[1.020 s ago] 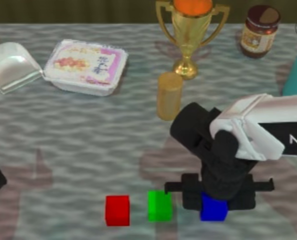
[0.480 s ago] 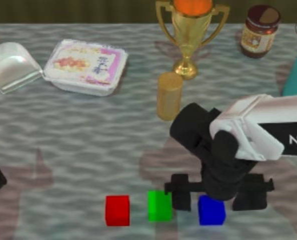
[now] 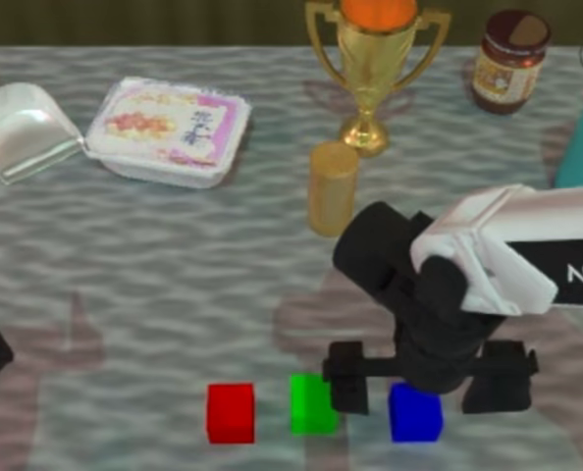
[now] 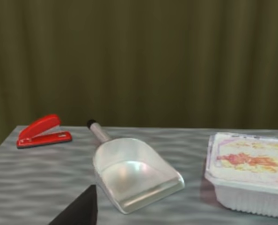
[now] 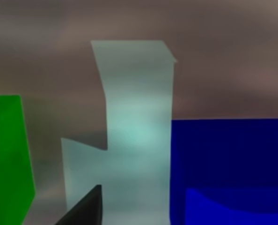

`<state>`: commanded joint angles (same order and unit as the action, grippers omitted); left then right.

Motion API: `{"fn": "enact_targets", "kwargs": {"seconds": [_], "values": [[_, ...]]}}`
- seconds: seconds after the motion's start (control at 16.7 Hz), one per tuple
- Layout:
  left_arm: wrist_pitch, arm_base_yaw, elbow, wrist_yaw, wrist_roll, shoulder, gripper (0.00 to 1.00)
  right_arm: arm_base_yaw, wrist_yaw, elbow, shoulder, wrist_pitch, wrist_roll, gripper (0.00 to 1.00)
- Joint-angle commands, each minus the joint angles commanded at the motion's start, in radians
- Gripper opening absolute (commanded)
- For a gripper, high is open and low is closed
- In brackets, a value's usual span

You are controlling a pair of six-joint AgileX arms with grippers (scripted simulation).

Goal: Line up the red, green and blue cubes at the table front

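the red cube [image 3: 231,413], green cube [image 3: 313,403] and blue cube [image 3: 415,412] are seen lined up at the near edge of the surface [image 3: 154,294], the right gripper [image 3: 429,378] hangs over the blue one with fingers spread and nothing gripped, so the row is judged done, only withdrawal left.

The right gripper [image 3: 424,389], which a second ago clamped the blue cube [image 3: 415,413], has spread its fingers [image 3: 347,378] wide apart, leaving that cube free between them on the desk [image 3: 154,294].
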<state>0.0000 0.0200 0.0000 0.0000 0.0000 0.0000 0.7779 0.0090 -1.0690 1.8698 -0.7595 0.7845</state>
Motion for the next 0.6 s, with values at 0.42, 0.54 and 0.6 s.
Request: {"fn": "enact_targets", "kwargs": {"seconds": [0.42,0.54,0.6], "values": [[0.000,0.000,0.000,0.000,0.000,0.000,1.00,0.009,-0.001,-0.131,-0.090,-0.231,0.000,1.00],[0.000,0.000,0.000,0.000,0.000,0.000,1.00,0.009,-0.001,-0.154,-0.112,-0.267,-0.001,1.00],[0.000,0.000,0.000,0.000,0.000,0.000,1.00,0.009,0.000,-0.156,-0.114,-0.270,-0.002,1.00]]}}
